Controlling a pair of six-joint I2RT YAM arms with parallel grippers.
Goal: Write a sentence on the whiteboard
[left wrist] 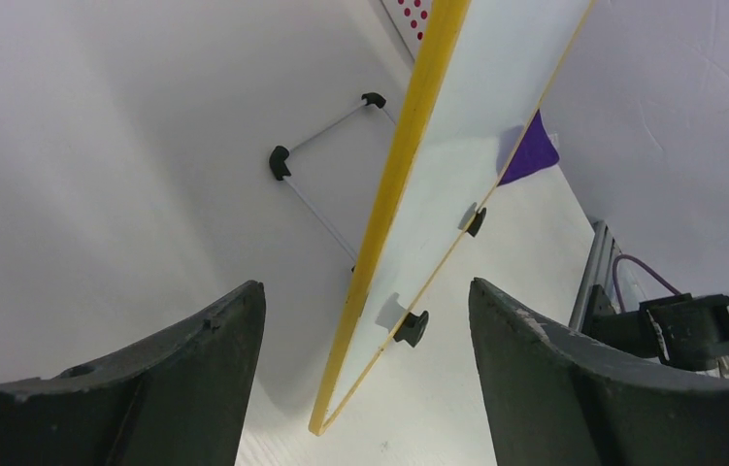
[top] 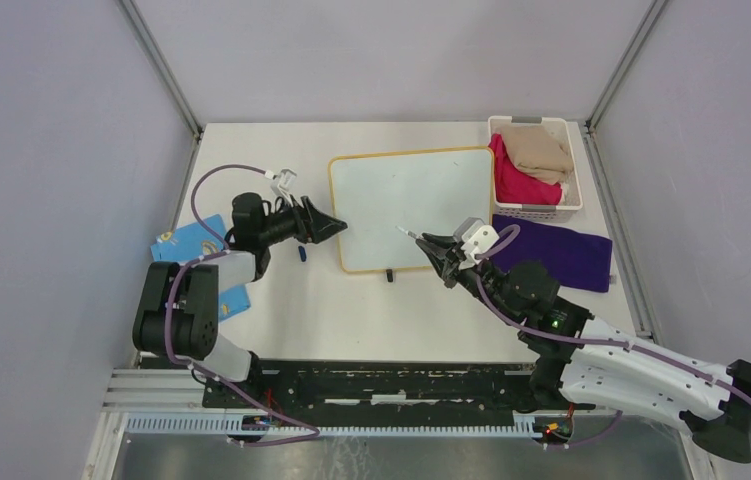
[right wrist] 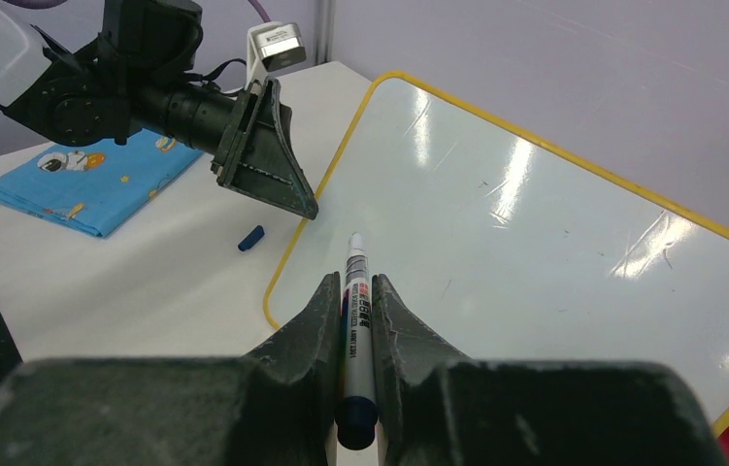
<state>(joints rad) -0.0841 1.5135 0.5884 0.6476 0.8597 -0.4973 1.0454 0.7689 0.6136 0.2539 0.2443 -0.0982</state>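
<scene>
The whiteboard (top: 411, 200) stands tilted mid-table, glossy white in a thin yellow frame. No sentence shows on it, only faint specks (right wrist: 535, 223). My right gripper (top: 431, 243) hovers over the board's near edge, shut on a white marker (right wrist: 358, 291) whose bare tip points at the board surface. My left gripper (top: 336, 226) is at the board's left edge. In the left wrist view its jaws (left wrist: 368, 286) stand wide open on either side of the yellow edge (left wrist: 380, 262), touching nothing.
A small blue marker cap (top: 302, 254) lies on the table left of the board. A blue patterned cloth (top: 191, 240) sits at the left. A purple cloth (top: 556, 250) and a white basket (top: 576, 165) of red and tan cloths are at the right.
</scene>
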